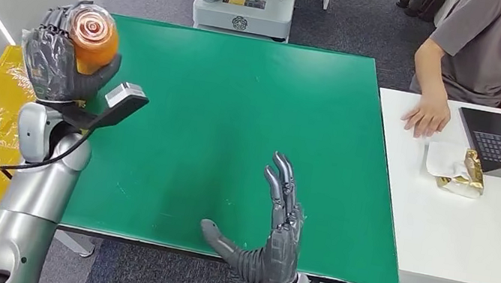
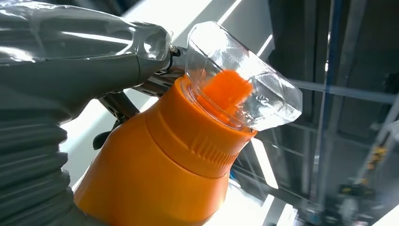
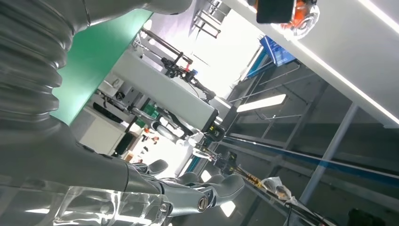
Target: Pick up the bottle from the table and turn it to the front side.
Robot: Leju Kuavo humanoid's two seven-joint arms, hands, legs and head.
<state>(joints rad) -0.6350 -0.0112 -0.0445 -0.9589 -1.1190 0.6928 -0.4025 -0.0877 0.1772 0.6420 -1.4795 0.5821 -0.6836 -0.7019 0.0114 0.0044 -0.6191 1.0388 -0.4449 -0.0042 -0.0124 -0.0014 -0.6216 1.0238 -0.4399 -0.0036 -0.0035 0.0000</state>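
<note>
Across the room, green bench (image 1: 234,131) with a person (image 1: 491,43) seated at its far right corner, right hand (image 1: 278,226) upright and spread wide above the near edge, left hand (image 1: 62,62) raised, gripping the orange bottle (image 1: 93,37) clear of the surface

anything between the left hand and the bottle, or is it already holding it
Nothing stands between them: the left hand already grips the orange bottle, raised beside the green table. The right hand hovers open, apart from it.
</note>
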